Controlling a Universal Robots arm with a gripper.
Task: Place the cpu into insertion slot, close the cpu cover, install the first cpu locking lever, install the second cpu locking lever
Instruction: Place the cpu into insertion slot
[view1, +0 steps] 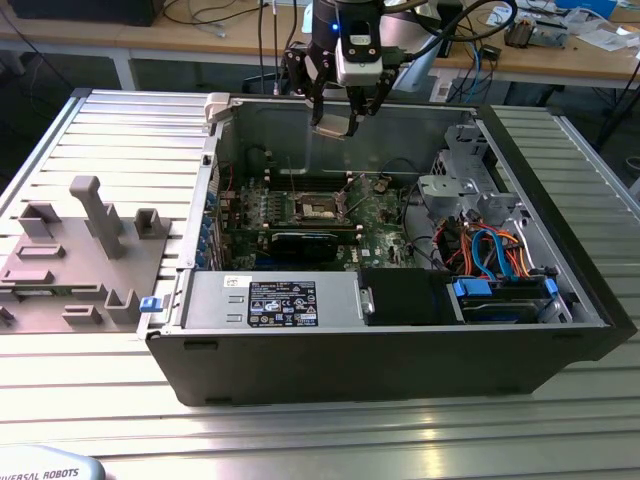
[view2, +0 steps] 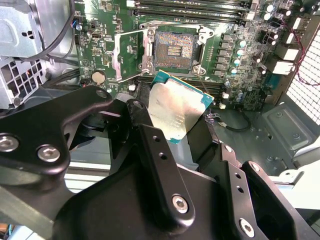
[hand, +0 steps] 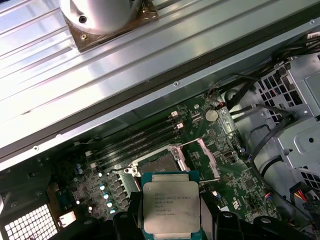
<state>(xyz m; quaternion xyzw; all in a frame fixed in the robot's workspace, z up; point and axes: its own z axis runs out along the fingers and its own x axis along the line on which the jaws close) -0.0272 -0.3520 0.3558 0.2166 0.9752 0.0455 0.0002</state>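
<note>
Ribbed metal desk (view1: 300, 440) carrying an open computer case (view1: 400, 360), with cluttered workbenches behind it. Your pincer (view1: 335, 120) hung above the far side of the case, over the green board (view1: 375, 215), its fingers closed on two opposite edges of the chip (hand: 171, 207), which it held clear of everything below. In the second wrist view the chip sat tilted rather than level with the board. The slot (view2: 173, 49) lay bare, its dark centre exposed. The cover (view2: 146, 60) stood swung open just beside the slot, so nothing blocked the way in. Judged from this, you were on the first step: the chip was in transit and not yet seated, and the cover and both levers were not yet dealt with. That step called for levelling the chip, squaring its edges to the slot's rim and lowering it gently, since a skewed landing could harm the contacts.
</note>
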